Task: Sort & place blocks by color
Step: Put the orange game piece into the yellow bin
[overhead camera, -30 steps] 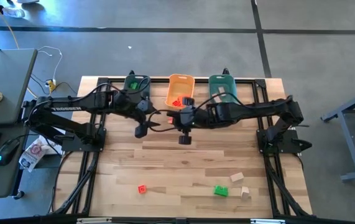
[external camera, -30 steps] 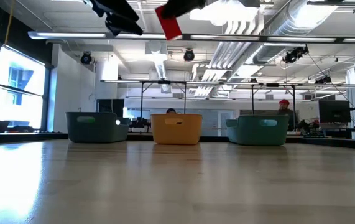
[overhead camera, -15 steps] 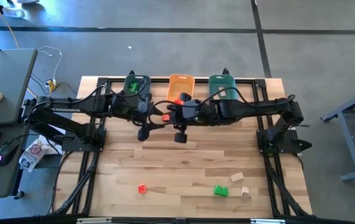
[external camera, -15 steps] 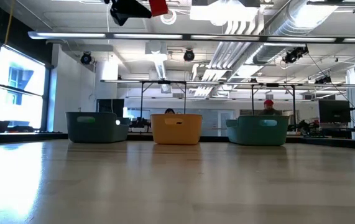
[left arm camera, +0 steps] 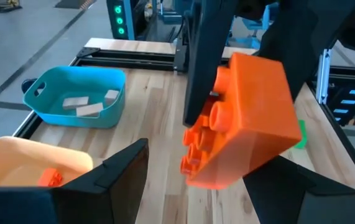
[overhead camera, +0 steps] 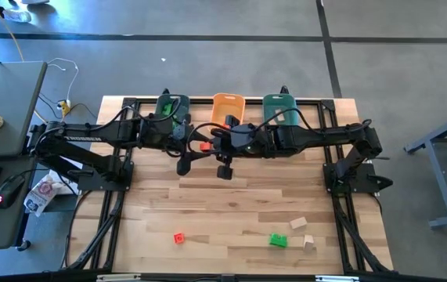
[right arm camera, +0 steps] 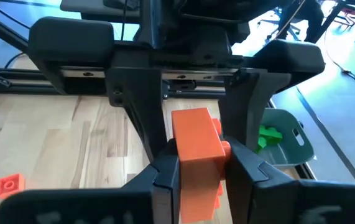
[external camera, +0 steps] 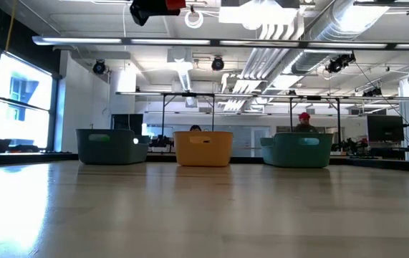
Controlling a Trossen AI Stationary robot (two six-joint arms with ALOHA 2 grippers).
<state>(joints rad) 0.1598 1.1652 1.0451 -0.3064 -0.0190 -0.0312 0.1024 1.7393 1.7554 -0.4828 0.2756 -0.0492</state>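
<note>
Now right gripper point(right arm camera: 199, 168) clamps red-orange block point(right arm camera: 197, 149); left gripper point(left arm camera: 196, 180) partly open.

Red-orange block point(right arm camera: 195, 149); orange bin point(overhead camera: 227, 108); teal bins point(overhead camera: 279, 108).
</note>
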